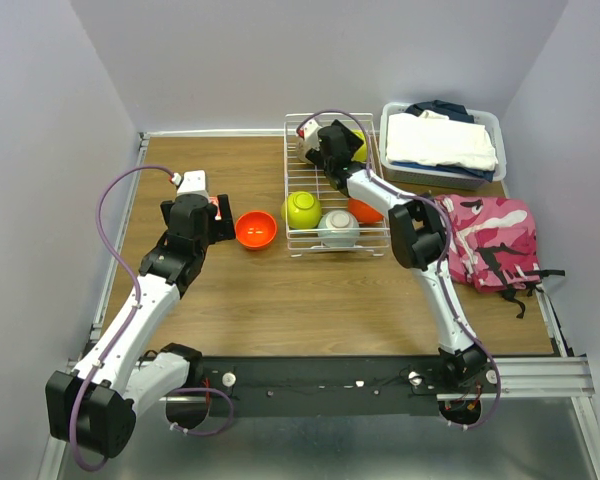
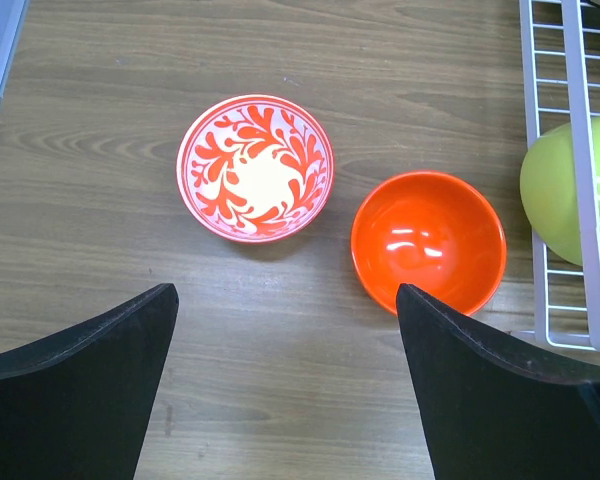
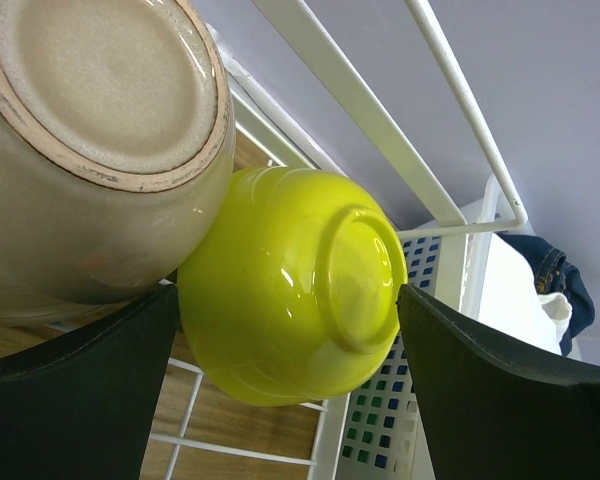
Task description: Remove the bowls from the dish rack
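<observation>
nothing readable is showing in any of the three views: no lettering, number, brand mark or sign is coming through. the white-and-red bowl (image 2: 255, 167) lying on the worktop is carrying only a leafy red pattern, not writing.
</observation>
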